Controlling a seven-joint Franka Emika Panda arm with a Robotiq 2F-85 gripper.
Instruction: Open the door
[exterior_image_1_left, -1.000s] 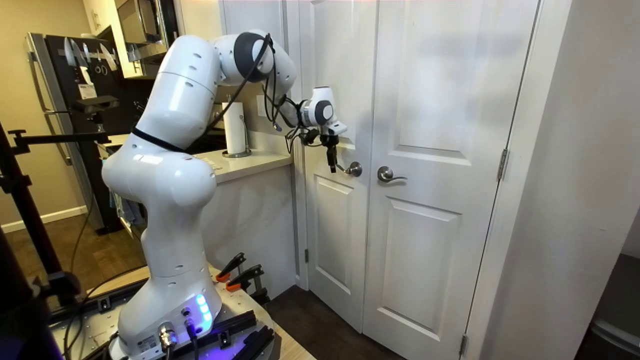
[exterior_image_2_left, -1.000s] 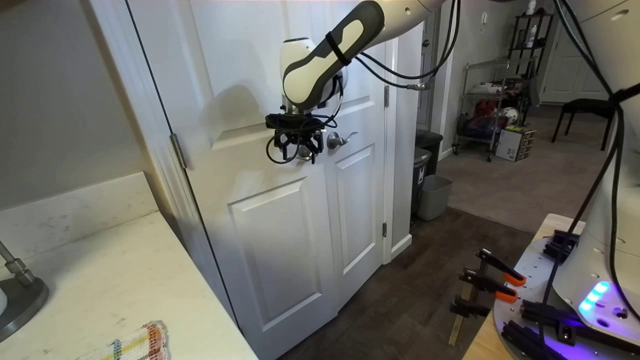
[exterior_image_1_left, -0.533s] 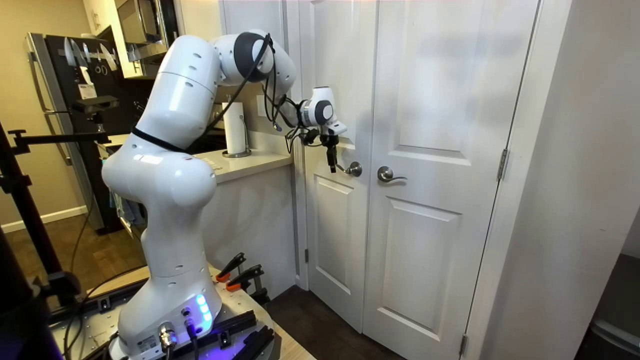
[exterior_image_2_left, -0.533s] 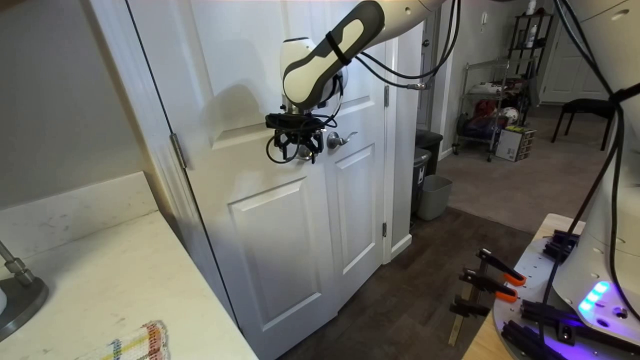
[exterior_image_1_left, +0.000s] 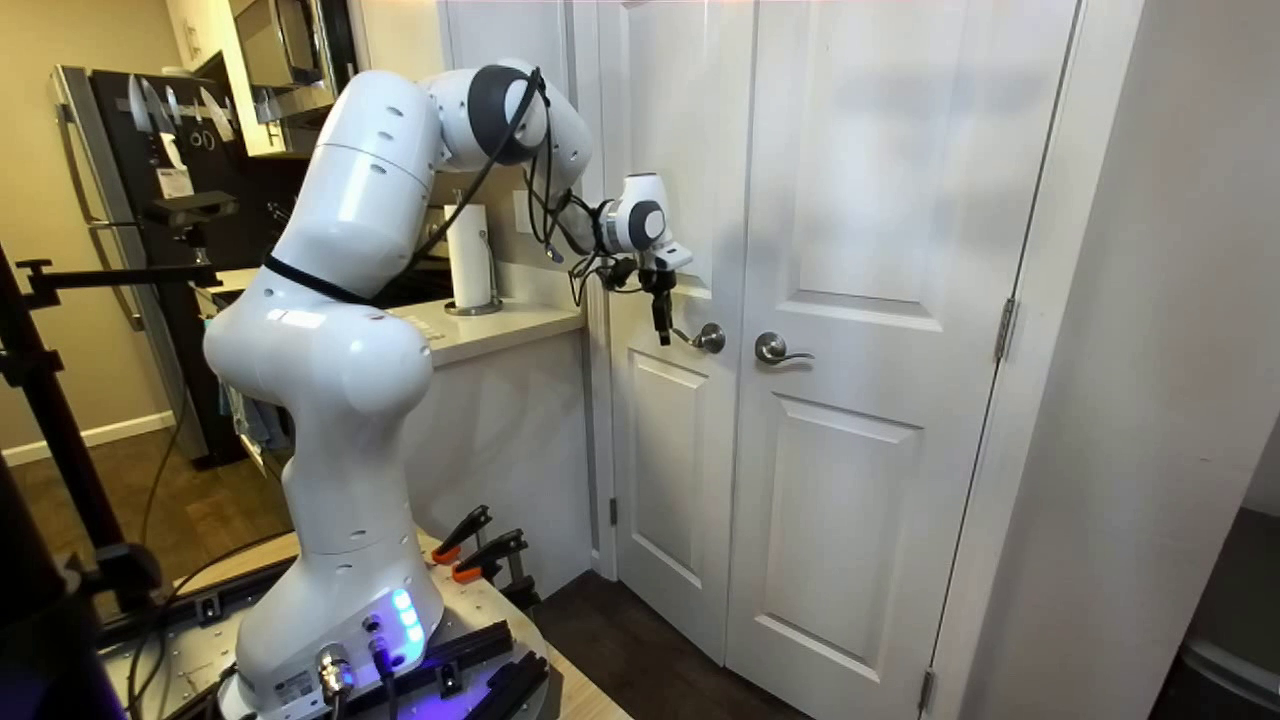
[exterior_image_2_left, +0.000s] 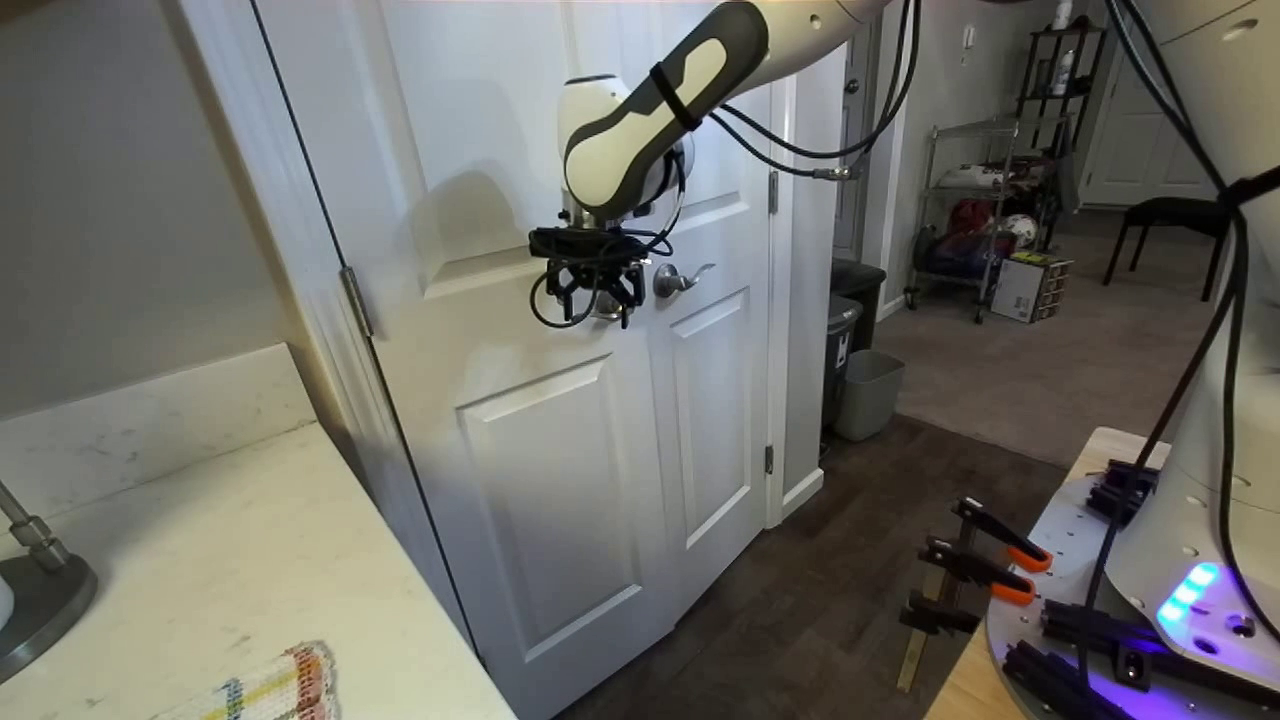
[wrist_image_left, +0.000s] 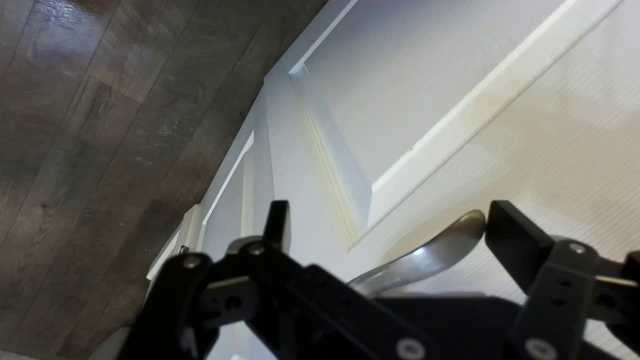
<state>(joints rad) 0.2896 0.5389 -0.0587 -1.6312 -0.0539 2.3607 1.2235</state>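
The door (exterior_image_1_left: 668, 470) is a tall white leaf with recessed panels, closed, hinged on its left; it also shows in an exterior view (exterior_image_2_left: 550, 520) and the wrist view (wrist_image_left: 435, 75). Its silver lever handle (exterior_image_1_left: 708, 338) sits near its right edge; in an exterior view the handle (exterior_image_2_left: 608, 306) is partly hidden behind my gripper (exterior_image_2_left: 597, 318). My gripper (exterior_image_1_left: 662, 335) points down at the handle. In the wrist view my gripper (wrist_image_left: 389, 212) is open, with the handle's lever (wrist_image_left: 430, 255) between its fingers. The lever's tip is right beside one finger; I cannot tell whether they touch.
The matching white leaf (exterior_image_1_left: 850, 540), with its own lever handle (exterior_image_1_left: 778, 349), adjoins at the right. A white counter (exterior_image_2_left: 200, 560) stands beside the hinge side, with a paper towel roll (exterior_image_1_left: 468, 258). Clamps (exterior_image_1_left: 490, 552) stick out from the robot's base. A grey bin (exterior_image_2_left: 868, 395) stands beyond the doors.
My gripper and wrist have shifted very slightly to the left in both exterior views. The door and its handle have not visibly moved.
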